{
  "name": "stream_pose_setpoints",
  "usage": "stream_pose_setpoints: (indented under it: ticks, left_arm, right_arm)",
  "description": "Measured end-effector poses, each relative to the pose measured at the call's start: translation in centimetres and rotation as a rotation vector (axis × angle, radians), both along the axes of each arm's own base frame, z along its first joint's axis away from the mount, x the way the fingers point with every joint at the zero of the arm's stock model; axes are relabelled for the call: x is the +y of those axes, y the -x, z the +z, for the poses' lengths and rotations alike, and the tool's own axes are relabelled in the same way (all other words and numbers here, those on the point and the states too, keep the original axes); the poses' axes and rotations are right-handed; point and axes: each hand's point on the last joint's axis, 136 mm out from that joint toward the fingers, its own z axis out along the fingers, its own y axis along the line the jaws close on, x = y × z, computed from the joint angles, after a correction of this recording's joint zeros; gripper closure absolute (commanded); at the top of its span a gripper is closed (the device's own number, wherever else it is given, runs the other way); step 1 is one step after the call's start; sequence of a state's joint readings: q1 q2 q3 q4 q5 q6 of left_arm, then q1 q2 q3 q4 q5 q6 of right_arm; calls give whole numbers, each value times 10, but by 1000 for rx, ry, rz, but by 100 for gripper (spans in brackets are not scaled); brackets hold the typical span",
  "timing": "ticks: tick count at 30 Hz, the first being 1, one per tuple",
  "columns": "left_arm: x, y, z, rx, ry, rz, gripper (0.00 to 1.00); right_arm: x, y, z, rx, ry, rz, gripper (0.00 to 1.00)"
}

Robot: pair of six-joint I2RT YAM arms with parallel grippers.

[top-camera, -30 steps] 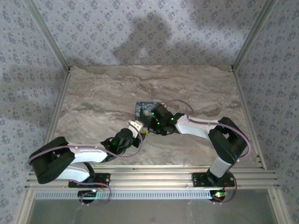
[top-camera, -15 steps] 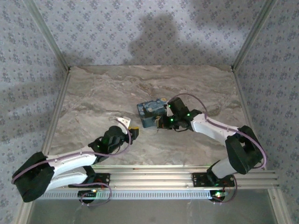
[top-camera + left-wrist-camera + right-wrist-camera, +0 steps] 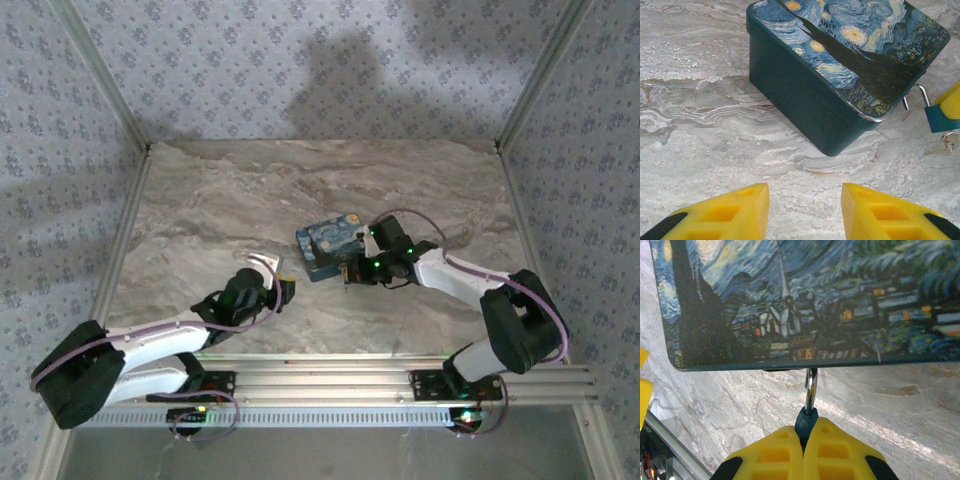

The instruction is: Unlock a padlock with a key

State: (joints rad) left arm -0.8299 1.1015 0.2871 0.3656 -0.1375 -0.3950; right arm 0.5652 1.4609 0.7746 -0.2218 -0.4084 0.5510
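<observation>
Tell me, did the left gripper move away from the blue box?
Yes. The left gripper has pulled back to the left, away from the blue box and closer to the table's left edge.

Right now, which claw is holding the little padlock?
The right claw: it is pinched shut on the padlock beside the blue box. The left claw is open and empty, back from the box.

Top external high, looking down; wrist views close, all sharing blue box (image 3: 328,243).
</observation>
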Motion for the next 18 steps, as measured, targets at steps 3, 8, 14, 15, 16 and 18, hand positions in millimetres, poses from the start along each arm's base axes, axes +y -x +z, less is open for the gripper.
stream_pose_setpoints:
  ticks: [3, 8, 14, 15, 16, 18]
  left_arm:
    - [0, 0, 1, 2, 4, 1, 58]
    - [-1, -1, 3, 5, 15, 5, 58]
    - [0, -1, 8, 3, 36, 13, 58]
    - [0, -1, 9, 5, 39, 15, 58]
    - [0, -1, 9, 7, 42, 17, 58]
    - [1, 0, 10, 9, 45, 19, 58]
  right_arm:
    - [-1, 0, 1, -3, -17, -25, 100]
    - [-6, -10, 10, -20, -38, -89, 100]
    - [-22, -20, 2, -9, -63, -212, 100]
    - [-25, -19, -2, 0, -65, -235, 100]
    - [-26, -18, -6, 9, -66, -256, 100]
    - [-30, -18, -12, 22, -74, -297, 100]
